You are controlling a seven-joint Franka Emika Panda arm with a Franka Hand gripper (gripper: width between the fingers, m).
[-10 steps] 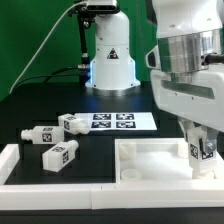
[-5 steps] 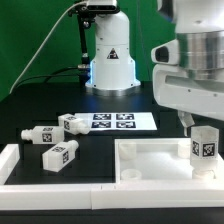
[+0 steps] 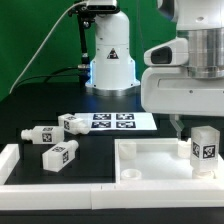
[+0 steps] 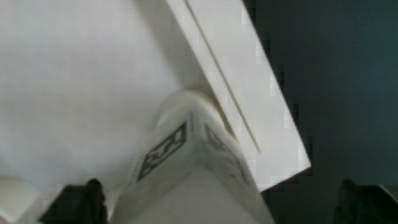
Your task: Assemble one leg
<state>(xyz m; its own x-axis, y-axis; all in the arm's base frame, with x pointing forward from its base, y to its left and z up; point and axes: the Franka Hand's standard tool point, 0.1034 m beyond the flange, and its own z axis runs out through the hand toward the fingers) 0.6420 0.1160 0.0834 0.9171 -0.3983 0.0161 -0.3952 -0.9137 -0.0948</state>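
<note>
One leg point(image 3: 205, 146), a white block with a square tag, stands upright in the right corner of the white tray-like tabletop point(image 3: 150, 160). My gripper point(image 3: 190, 125) hangs just above and behind it, open, and its fingers do not touch the leg. In the wrist view the leg point(image 4: 199, 165) rises between my two dark fingertips point(image 4: 80, 200), which stand wide apart on either side of my gripper point(image 4: 231, 205). The tabletop's rim point(image 4: 231, 70) runs past the leg.
Three more legs lie at the exterior view's left: one point(image 3: 42, 133), one point(image 3: 72, 124) and one point(image 3: 60, 155). The marker board point(image 3: 118, 121) lies behind the tabletop. A white robot base point(image 3: 110, 60) stands at the back. A white rail point(image 3: 12, 160) borders the front left.
My gripper has let go of the leg and risen, shifting slightly toward the exterior view's right. The leg stays upright in the tabletop's corner.
</note>
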